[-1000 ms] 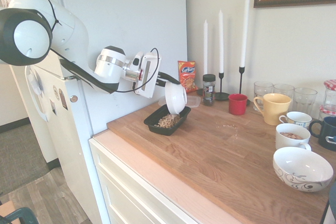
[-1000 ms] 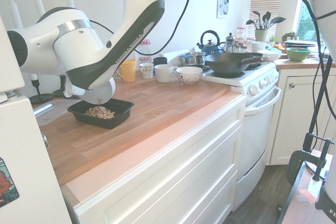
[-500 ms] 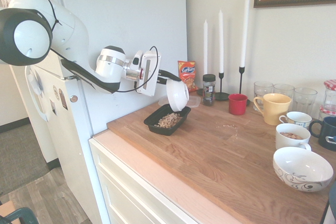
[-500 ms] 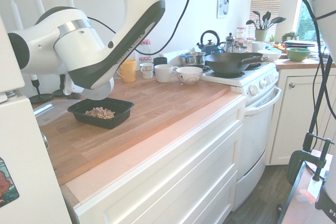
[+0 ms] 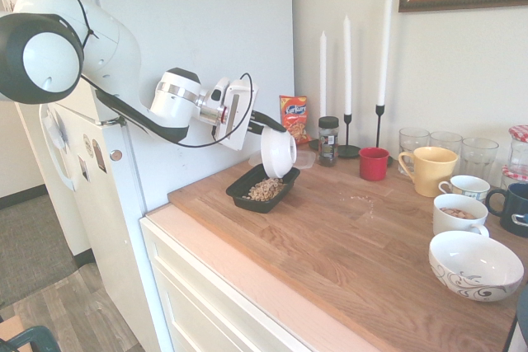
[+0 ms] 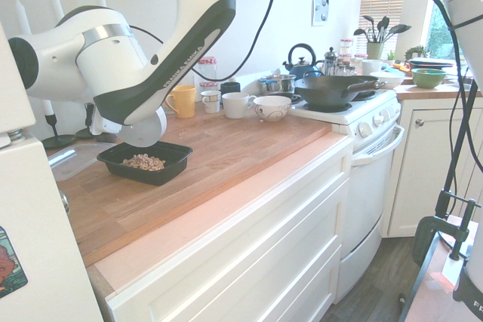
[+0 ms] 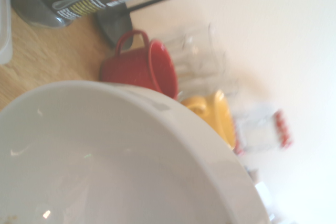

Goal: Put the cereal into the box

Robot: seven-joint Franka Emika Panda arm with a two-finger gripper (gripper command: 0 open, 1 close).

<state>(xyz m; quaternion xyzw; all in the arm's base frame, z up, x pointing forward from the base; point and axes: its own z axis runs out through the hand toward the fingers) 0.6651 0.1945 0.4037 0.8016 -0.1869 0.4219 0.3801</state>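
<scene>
So the gripper (image 5: 268,124) has its jaws clenched on a tipped white bowl (image 5: 278,153). Cereal (image 5: 265,190) sits in the black box (image 5: 239,196) in both exterior views; only the wrist view looks into the bowl.

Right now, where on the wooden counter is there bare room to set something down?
Mostly the counter's front half, between the black box and the patterned bowl. It's crowded by the right-hand mugs and, at the back, around the red mug and seasoning jar.
</scene>
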